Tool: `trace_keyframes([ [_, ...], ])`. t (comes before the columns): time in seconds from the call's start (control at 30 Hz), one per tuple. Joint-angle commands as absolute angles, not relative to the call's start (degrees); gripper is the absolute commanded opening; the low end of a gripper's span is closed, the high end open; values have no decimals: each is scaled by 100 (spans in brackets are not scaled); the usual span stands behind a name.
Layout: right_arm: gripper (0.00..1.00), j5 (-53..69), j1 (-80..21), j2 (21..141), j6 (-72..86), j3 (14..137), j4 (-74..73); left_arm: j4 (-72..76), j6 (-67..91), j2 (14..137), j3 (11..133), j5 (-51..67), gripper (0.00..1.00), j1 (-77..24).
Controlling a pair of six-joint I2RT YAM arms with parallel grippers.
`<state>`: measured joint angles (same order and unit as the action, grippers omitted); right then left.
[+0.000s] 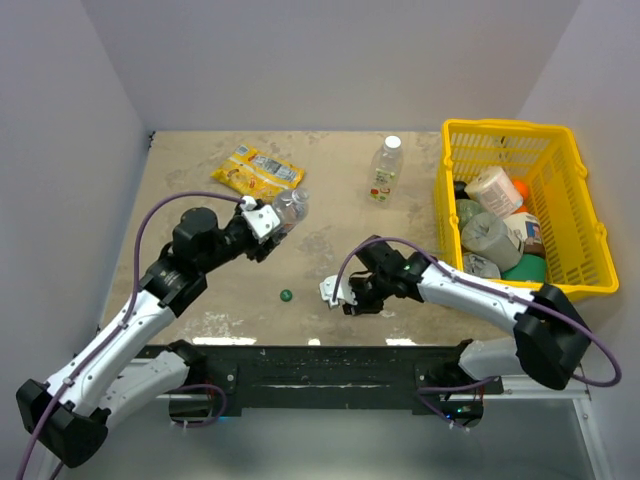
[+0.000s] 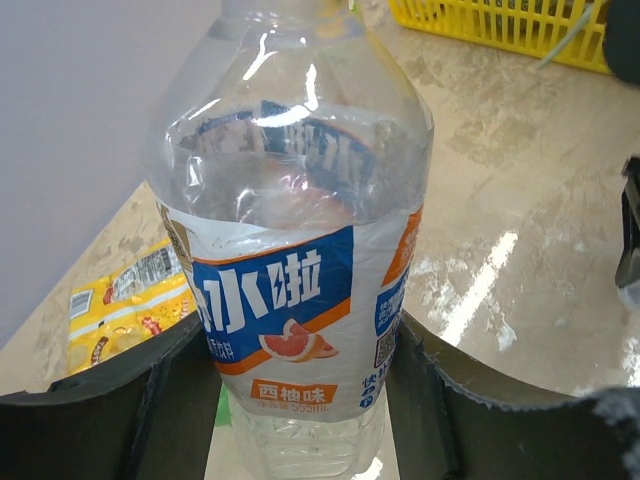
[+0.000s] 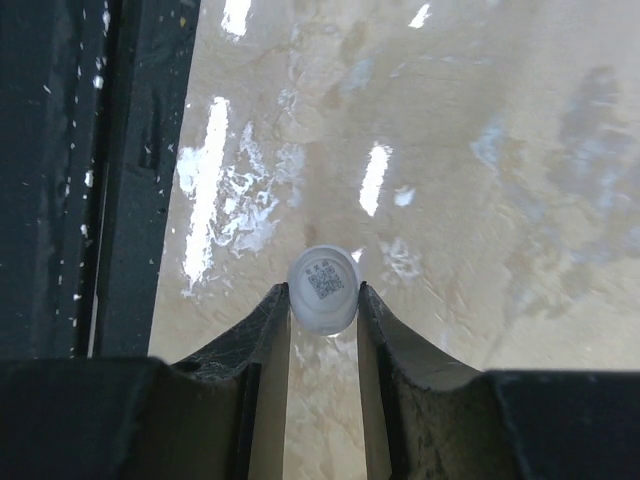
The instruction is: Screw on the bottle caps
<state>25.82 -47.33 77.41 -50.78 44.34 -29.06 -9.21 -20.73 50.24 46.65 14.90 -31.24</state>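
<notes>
At left, the left hand (image 1: 268,222) is clenched around a clear labelled bottle (image 2: 300,280), its long axis tilted with the neck toward the far right. A dark green cap (image 1: 286,295) lies loose on the tabletop (image 1: 200,160) between the arms; just right of it the right hand (image 3: 322,305) pinches a white cap (image 3: 322,280), near and right of that bottle, well apart. At far right, a yellow basket (image 1: 505,127) holds bulkier containers (image 1: 490,235).

Bright, even light falls from overhead, leaving only soft, short shadows in the top view. The glossy surface (image 3: 480,150) throws back white streaks of glare in both wrist views, and the clear bottle (image 2: 290,200) carries sharp highlights across its shoulder. Focus is crisp on its label.
</notes>
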Motion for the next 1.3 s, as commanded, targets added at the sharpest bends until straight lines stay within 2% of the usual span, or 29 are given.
trace_keyframes([
  [0.0, 21, 2689, -4579, 7304, -4467, 4974, -3480, -1632, -2653, 4755, 4816, 2081, 0, -3094],
  [0.17, 21, 2760, -4412, 7277, -4105, 5492, -3604, -2863, -3620, 5359, 5386, 3118, 0, -3103],
  [0.3, 23, 2786, -4211, 7409, -3701, 5896, -3542, -3751, -4139, 5941, 5713, 3296, 0, -3103],
  [0.43, 24, 2857, -4122, 7532, -3604, 6284, -3656, -3718, -4333, 6065, 5775, 3419, 0, -3155],
  [0.73, 24, 3032, -3937, 7532, -3559, 6846, -4095, -3911, -4254, 6179, 5652, 3270, 0, -3217],
  [1.27, 26, 2909, -4254, 7787, -4148, 7506, -4544, -3885, -4316, 6565, 5652, 2075, 0, -3981],
])
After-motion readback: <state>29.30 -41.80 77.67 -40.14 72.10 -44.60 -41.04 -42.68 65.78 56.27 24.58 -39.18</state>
